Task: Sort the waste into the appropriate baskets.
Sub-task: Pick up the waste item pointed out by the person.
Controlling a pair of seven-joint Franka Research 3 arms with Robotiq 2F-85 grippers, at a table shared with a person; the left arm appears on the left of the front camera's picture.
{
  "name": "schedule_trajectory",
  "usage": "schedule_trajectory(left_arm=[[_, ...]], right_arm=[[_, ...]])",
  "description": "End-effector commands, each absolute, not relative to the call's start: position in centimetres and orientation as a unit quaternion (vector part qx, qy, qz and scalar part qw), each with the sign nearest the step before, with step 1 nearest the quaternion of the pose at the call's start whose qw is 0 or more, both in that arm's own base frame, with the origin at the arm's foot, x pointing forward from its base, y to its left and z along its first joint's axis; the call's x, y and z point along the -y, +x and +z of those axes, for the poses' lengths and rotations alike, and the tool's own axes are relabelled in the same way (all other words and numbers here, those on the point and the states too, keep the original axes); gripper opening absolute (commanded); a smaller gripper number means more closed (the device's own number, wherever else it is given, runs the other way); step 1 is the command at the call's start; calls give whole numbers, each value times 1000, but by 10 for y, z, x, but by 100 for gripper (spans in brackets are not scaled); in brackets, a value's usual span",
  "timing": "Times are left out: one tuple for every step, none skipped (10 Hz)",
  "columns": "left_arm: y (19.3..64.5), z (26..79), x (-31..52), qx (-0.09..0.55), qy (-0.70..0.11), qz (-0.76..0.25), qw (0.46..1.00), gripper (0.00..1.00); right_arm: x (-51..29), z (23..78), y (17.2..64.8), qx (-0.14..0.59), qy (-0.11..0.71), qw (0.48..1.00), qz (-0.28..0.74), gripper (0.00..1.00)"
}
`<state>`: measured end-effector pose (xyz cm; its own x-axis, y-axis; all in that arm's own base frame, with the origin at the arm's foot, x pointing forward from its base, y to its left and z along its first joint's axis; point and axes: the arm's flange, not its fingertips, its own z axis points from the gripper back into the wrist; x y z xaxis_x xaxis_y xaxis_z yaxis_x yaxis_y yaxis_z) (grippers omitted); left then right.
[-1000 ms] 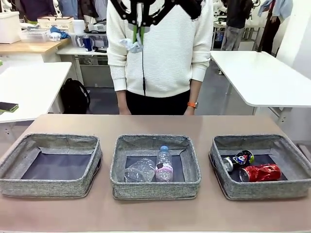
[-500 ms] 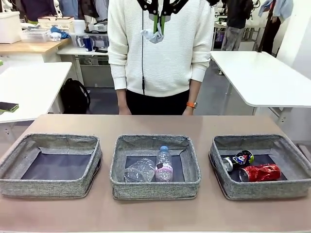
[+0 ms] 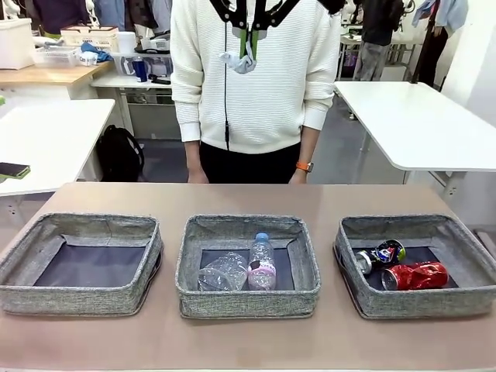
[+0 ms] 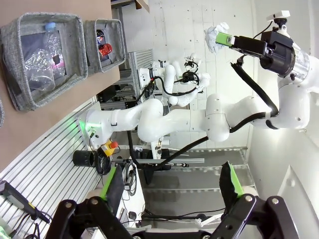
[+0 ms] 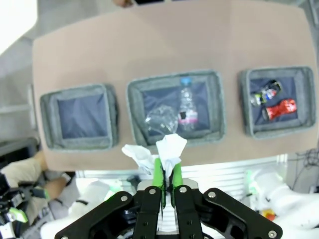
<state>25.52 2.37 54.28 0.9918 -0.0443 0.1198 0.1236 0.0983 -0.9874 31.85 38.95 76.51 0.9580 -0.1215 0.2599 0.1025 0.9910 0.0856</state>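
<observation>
Paper wad: small white paper wad (image 3: 236,62) hangs high above the table, at 12 o'clock in the front view, in front of the person's white sweater (image 3: 248,77); in the right wrist view it (image 5: 158,149) sticks out past the green pads, over the middle basket far below.
Right gripper: right gripper (image 3: 249,48) points down from the top edge, its fingers pressed together on the wad; seen from the left wrist it (image 4: 223,38) sits at 1 o'clock with the wad (image 4: 215,36) at its tip.
Left gripper: left gripper (image 4: 172,186) is spread wide, its two green-padded fingers well apart at 6 o'clock, nothing between them.
Left basket: grey woven basket (image 3: 15,291) at 8 o'clock, only its dark bottom showing inside.
Middle basket: grey woven basket (image 3: 248,304) at 6 o'clock holds the clear label-less bottle (image 3: 222,273), crumpled, and just beside it the clear bottle with pink label and blue cap (image 3: 262,263), cap toward the person.
Right basket: grey woven basket (image 3: 426,304) at 4 o'clock holds the dark blue can (image 3: 381,254) and, nearer the camera, the red can (image 3: 415,276), both dented and lying on their sides, close together.
Table: brown tabletop (image 3: 248,198) carries the three baskets in one row.
Person: stands at the far edge, arms down, an orange wristband (image 3: 306,166) on one wrist.
</observation>
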Motion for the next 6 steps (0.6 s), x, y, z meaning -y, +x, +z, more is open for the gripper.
schedule_trajectory(left_arm=[[254, 545, -22, 36, -675, -64, 734, 100], [254, 545, -22, 36, -675, -64, 734, 100], [254, 545, -22, 36, -675, -64, 734, 100], [254, 545, -22, 36, -675, -64, 734, 100], [254, 545, -22, 36, -675, -64, 734, 100], [254, 545, -22, 36, -675, -64, 734, 100]], right_arm=[[-389, 766, 316, 128, 41, 989, -58, 7], [-389, 766, 316, 128, 41, 989, -58, 7], [-389, 766, 316, 128, 41, 989, -58, 7], [-389, 766, 316, 128, 41, 989, -58, 7], [-389, 766, 316, 128, 41, 989, -58, 7], [-389, 766, 316, 128, 41, 989, -58, 7]])
